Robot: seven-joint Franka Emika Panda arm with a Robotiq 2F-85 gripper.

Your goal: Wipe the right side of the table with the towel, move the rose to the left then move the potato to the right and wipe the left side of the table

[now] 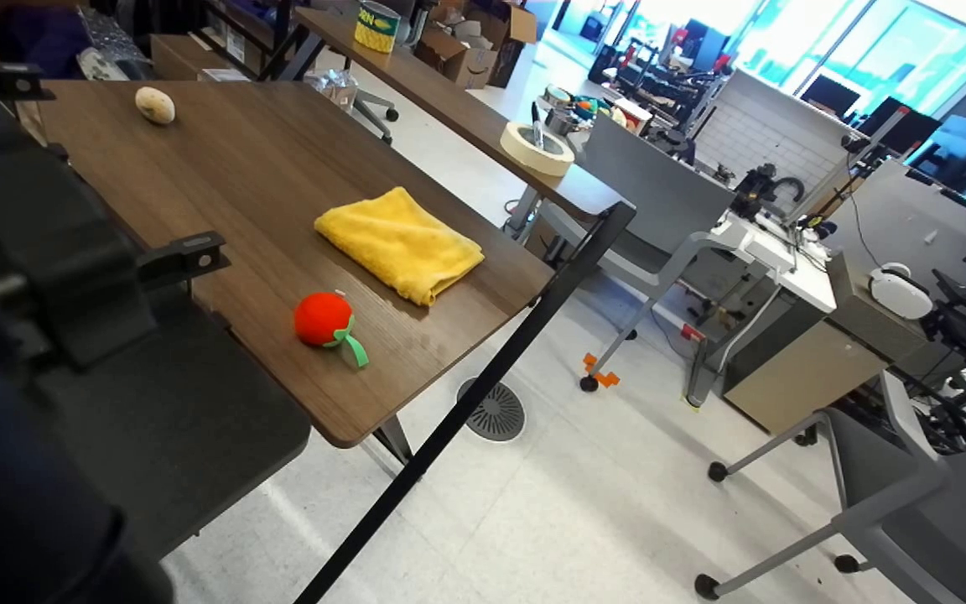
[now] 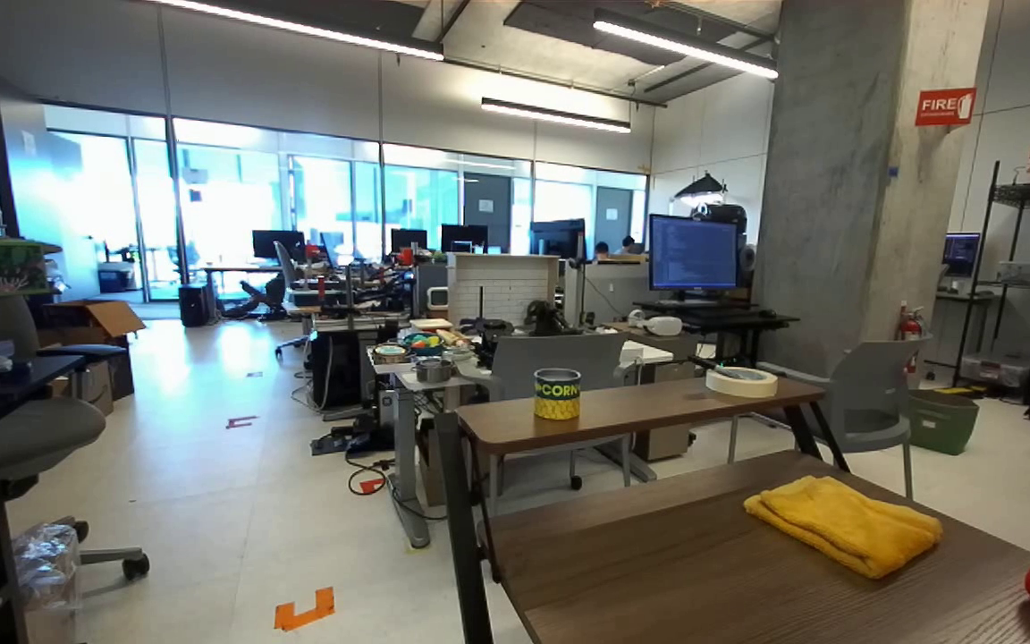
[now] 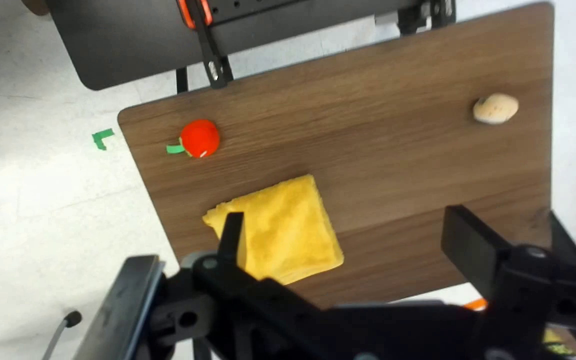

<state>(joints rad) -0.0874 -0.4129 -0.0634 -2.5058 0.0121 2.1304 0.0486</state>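
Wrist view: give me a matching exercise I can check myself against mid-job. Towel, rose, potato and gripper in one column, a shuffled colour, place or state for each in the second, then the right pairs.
Things
1. towel
2. rose
3. potato
4. gripper

Descriptions
A. open, jaws wide apart, holding nothing
B. beige, near a short end of the table
C. yellow, partly hidden behind the gripper
D. red and rounded, in full view

Right pairs: 1-C; 2-D; 3-B; 4-A
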